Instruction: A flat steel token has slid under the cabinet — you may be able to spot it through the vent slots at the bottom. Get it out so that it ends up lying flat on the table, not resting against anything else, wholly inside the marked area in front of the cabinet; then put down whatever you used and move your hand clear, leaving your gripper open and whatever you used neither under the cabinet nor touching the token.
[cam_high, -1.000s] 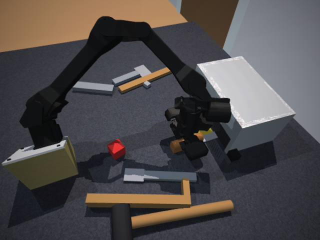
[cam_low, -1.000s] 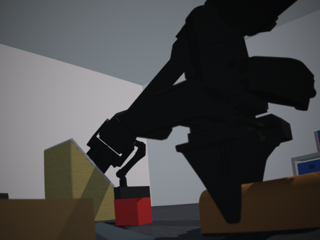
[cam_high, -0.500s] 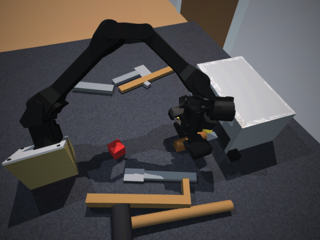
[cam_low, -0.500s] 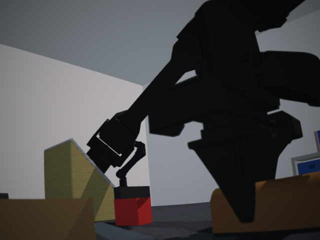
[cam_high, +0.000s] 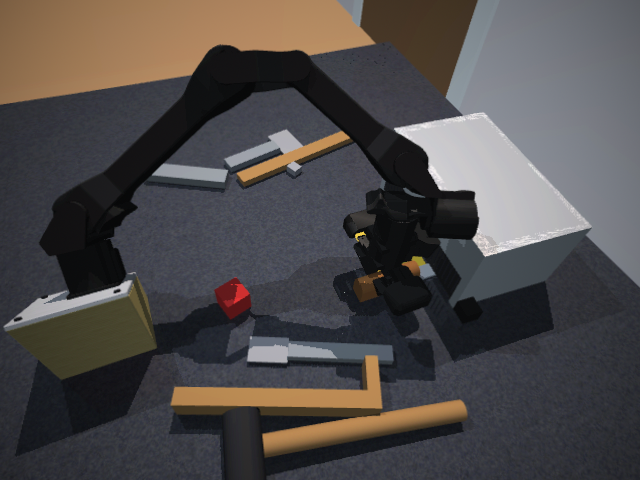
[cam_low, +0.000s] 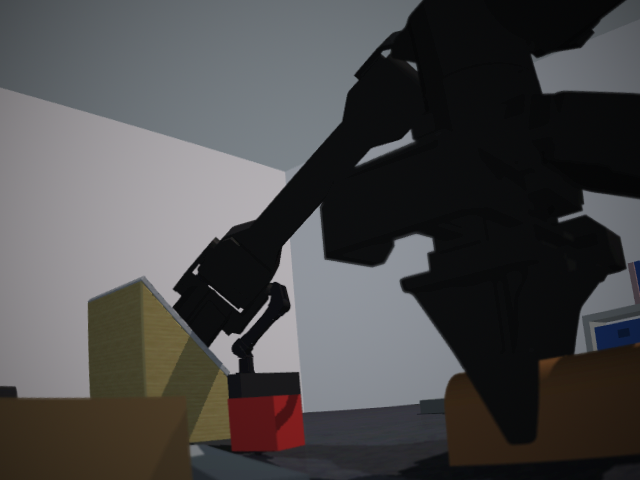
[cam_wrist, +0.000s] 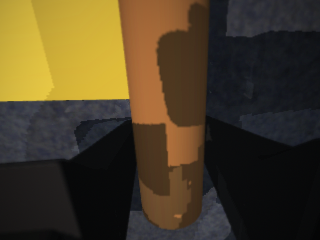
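My gripper (cam_high: 378, 277) (cam_low: 524, 413) (cam_wrist: 165, 126) is shut on the round orange-brown handle (cam_high: 366, 288) (cam_low: 485, 423) (cam_wrist: 167, 100) of a tool lying low along the table. A short piece of its flat grey blade (cam_high: 427, 271) shows between the handle and the white cabinet (cam_high: 516, 186), by the dark vent slots (cam_high: 445, 271). A flat yellow patch (cam_high: 418, 259) (cam_wrist: 85, 60), apparently the marked area, lies beside the handle in front of the cabinet and is mostly hidden by the arm in the top view. The steel token is not visible. The blade's far end is hidden.
A red cube (cam_high: 232, 298) (cam_low: 253, 423) stands nearer the arm base. A grey bar (cam_high: 315, 351), an orange L-shaped bar (cam_high: 273, 397) and a mallet (cam_high: 361, 427) lie in front. A grey bar (cam_high: 188, 176) and an orange bar (cam_high: 289, 161) lie at the back.
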